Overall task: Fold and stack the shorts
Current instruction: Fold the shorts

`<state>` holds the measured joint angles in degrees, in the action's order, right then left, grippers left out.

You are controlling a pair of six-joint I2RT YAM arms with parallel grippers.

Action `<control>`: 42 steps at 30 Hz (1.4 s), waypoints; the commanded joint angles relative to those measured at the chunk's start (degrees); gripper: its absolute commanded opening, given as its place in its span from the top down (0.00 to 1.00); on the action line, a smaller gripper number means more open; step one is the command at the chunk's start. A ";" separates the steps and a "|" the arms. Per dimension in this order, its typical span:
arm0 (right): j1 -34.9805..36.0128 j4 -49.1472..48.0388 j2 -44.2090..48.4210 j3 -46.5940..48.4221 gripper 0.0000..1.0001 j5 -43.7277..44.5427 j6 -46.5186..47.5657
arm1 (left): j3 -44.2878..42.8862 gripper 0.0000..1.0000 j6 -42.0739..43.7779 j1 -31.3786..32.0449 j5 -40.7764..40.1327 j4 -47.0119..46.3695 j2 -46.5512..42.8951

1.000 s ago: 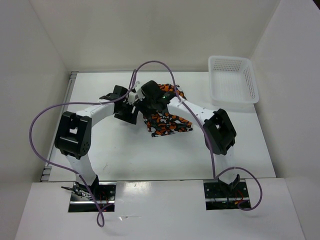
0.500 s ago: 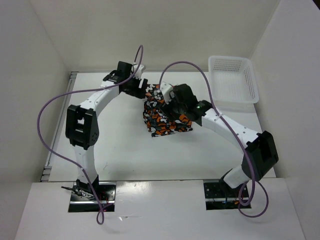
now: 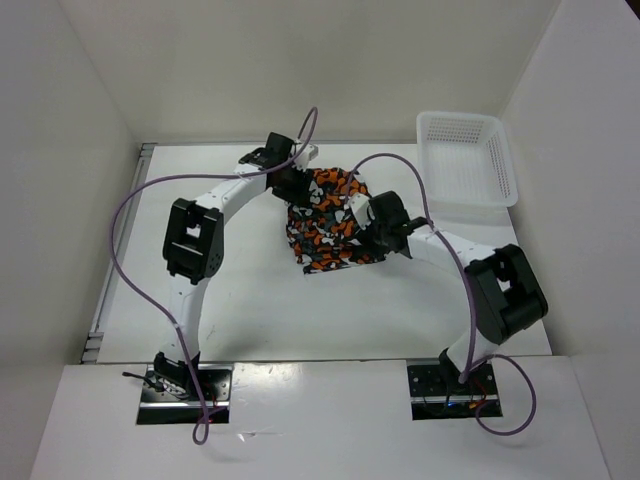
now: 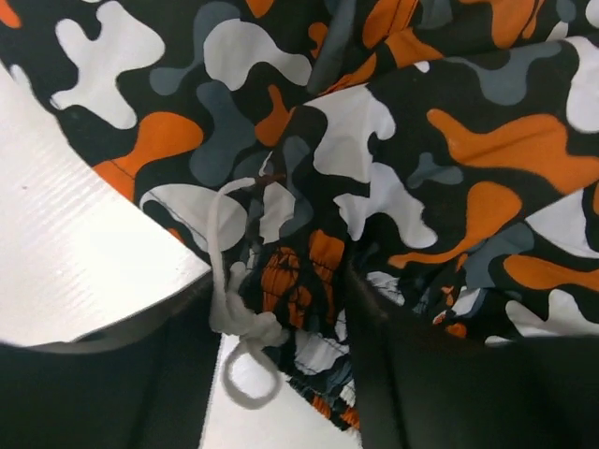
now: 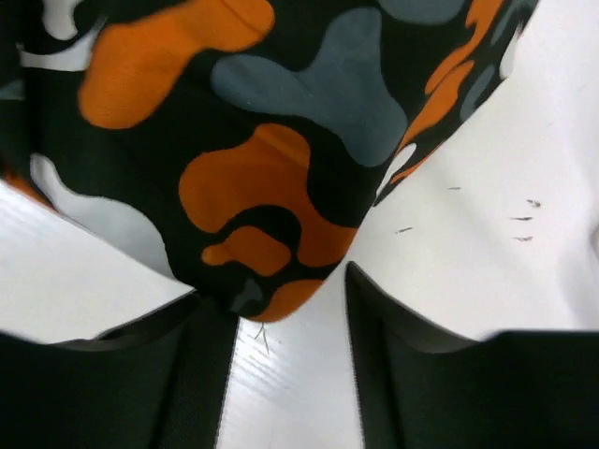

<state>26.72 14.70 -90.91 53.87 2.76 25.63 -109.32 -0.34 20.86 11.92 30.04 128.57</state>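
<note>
the shorts (image 3: 325,222) lie bunched mid-surface (image 3: 230,290), long axis running far to near. the left pincer (image 3: 293,181) straddles the waistband and drawstring (image 4: 229,313) at their far-left corner, and i cannot tell if it bites. the right pincer (image 3: 365,225) stands released at the right edge, around a hem corner.

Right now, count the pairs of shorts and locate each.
1 distinguishable: camouflage shorts bunched mid-table, left of the white mesh basket; a second pair may lie folded underneath.

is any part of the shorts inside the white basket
No, the shorts lie on the table, well left of the basket.
</note>
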 commanded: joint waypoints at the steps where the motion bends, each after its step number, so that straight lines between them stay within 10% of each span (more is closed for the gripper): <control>1: -0.27 -5.21 -3.12 0.19 0.50 -0.30 1.88 | 0.42 0.48 0.34 0.49 -1.19 -0.59 2.03; 5: -0.27 -5.91 -5.33 0.71 0.84 -1.88 3.11 | -4.21 0.85 0.34 -0.03 -5.95 -2.09 3.53; 8: -0.27 -4.60 -6.64 0.71 1.00 -3.03 5.74 | -7.39 0.87 0.34 -0.65 -5.95 -1.48 3.53; 15: 5.09 -3.98 -3.04 -4.20 1.00 0.40 11.46 | -10.13 0.77 0.34 -3.90 -9.55 -2.18 4.93; 18: 7.02 -3.89 -3.04 -3.16 0.66 0.40 11.46 | -6.80 0.57 0.34 -2.59 -6.74 -1.04 4.94; 24: 7.03 0.93 -0.06 4.13 0.43 -1.78 9.62 | -4.33 0.19 0.34 -0.65 -6.12 -0.42 0.90; 33: 5.28 3.68 9.44 9.85 0.25 -16.47 -3.20 | 2.16 0.13 0.34 1.63 -4.02 5.55 -12.02; 40: -1.31 -0.81 -1.36 11.17 0.80 -17.37 -11.30 | 16.39 0.13 0.34 9.10 -5.77 1.61 -13.09; 42: -1.32 -0.81 -4.86 10.65 0.82 -16.66 -11.30 | 18.52 0.14 0.34 9.11 -7.08 0.37 -11.77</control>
<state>25.34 15.18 -92.36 64.18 -13.69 17.63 -94.11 -0.19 29.91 5.85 31.05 114.52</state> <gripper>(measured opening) 0.191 0.865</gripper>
